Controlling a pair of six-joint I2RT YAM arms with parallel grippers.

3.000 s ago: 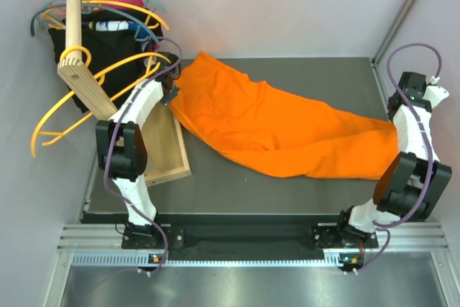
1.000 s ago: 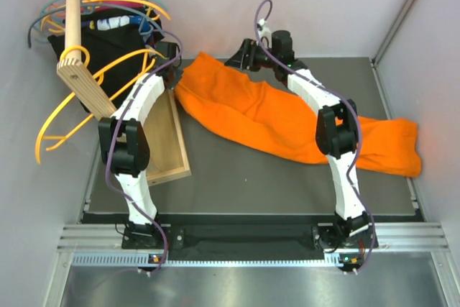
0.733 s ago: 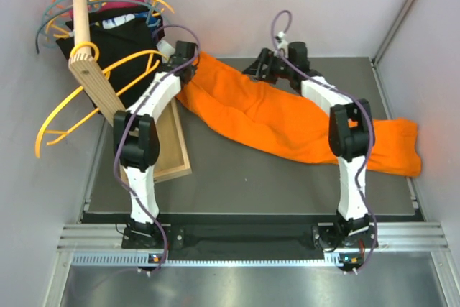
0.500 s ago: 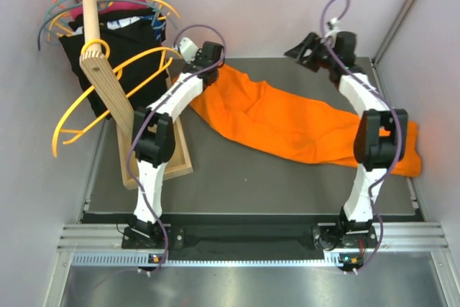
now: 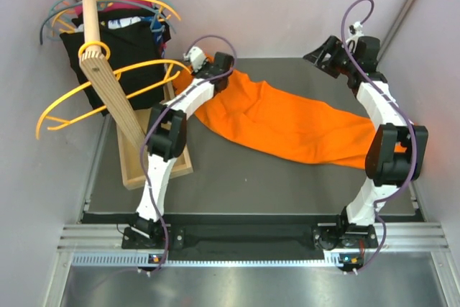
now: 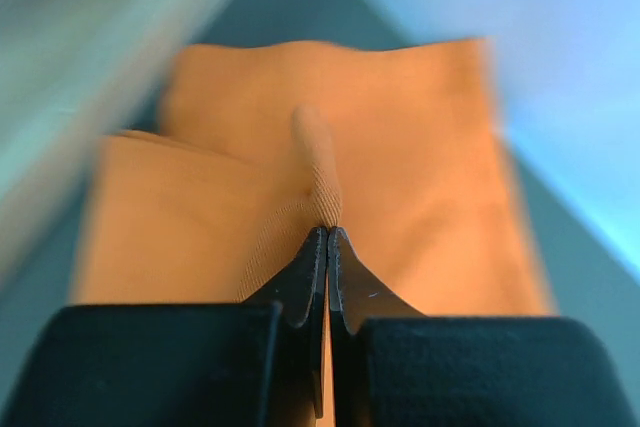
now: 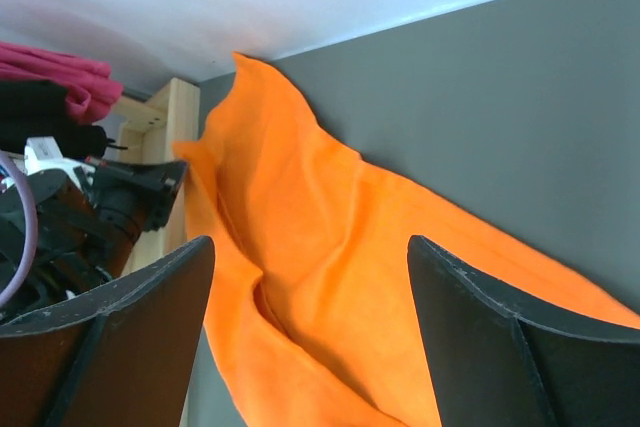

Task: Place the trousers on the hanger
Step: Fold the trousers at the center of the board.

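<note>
Left arm [image 5: 188, 98] stretched far, left gripper [image 6: 327, 232] clamped tight on a fold of the trousers [image 6: 420, 147]. Right arm [image 5: 381, 102] extended far right, right gripper [image 7: 310, 245] raised, gaping wide, empty.

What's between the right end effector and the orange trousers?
Just bare grey tabletop between the right end effector and the trousers, shown in the top view.

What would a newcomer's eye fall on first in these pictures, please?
The orange trousers sprawl across the table, their far-left end pinched in the left gripper's shut fingers. At far left, a tilted wooden rack carries an amber-yellow hanger; the right gripper hangs open near the far right corner.
</note>
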